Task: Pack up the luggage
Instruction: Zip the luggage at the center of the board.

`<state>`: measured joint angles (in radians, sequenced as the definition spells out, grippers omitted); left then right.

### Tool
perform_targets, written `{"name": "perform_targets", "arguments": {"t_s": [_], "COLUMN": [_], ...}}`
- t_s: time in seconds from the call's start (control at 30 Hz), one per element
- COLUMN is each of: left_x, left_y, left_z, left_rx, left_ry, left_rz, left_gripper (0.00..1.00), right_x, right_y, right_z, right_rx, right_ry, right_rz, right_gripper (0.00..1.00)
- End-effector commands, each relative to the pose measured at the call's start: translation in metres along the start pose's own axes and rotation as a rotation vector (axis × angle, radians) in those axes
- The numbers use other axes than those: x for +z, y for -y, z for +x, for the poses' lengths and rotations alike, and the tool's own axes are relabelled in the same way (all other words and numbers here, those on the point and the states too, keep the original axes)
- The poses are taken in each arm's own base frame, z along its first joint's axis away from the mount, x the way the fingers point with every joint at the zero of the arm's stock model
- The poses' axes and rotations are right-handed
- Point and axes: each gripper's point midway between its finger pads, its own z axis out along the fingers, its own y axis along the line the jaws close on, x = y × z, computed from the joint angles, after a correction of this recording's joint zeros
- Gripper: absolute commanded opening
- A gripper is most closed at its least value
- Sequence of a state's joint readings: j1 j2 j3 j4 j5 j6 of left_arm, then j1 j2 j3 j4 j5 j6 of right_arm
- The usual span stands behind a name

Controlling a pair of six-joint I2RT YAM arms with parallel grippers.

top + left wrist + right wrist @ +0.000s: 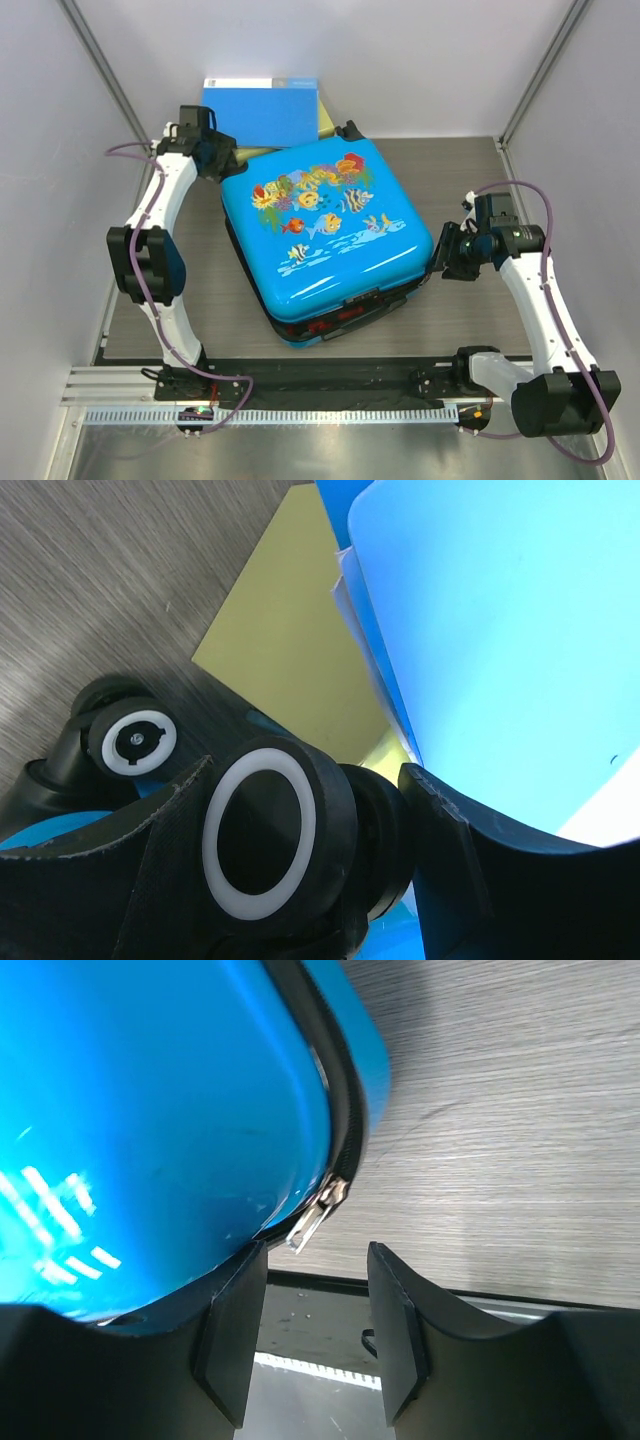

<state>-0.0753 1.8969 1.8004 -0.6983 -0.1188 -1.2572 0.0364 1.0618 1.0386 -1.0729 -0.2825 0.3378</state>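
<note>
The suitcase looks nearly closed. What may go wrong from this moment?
The right pincer stands open, the zipper pull just beyond its tips; closing may miss it. Red contents show in the near gap of the luggage and may jam the zipper. The left pincer straddles a wheel; the case may roll or twist.

Glossy hard-plastic luggage (325, 225), matt wood-grain table (470, 300), metal zip pull (315, 1216)

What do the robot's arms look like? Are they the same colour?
Yes, they match. The left arm and the right arm are both smooth white tubes with chunky black joints. A thin purple cable loops along each one. The fingers at the ends are flat, black and square-edged.
</note>
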Motion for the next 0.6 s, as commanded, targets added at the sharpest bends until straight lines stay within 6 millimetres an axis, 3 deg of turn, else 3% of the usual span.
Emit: {"name": "perform_targets", "arguments": {"t_s": [0.0,0.57], "left_x": [-0.076,-0.103], "left_y": [0.087,0.079], "left_z": [-0.036,-0.035], "left_rx": [-0.197,-0.254], "left_ry": [0.088,0.074], "left_rz": [0.298,0.327], "left_gripper": [0.00,0.00], "right_x": [0.006,0.018], "right_y": [-0.007,-0.008], "right_z": [-0.028,-0.017], "right_rx": [-0.039,-0.066], "right_ry": [0.099,0.078], "right_rz": [-0.022,-0.027], "right_gripper": [0.50,0.50]}}
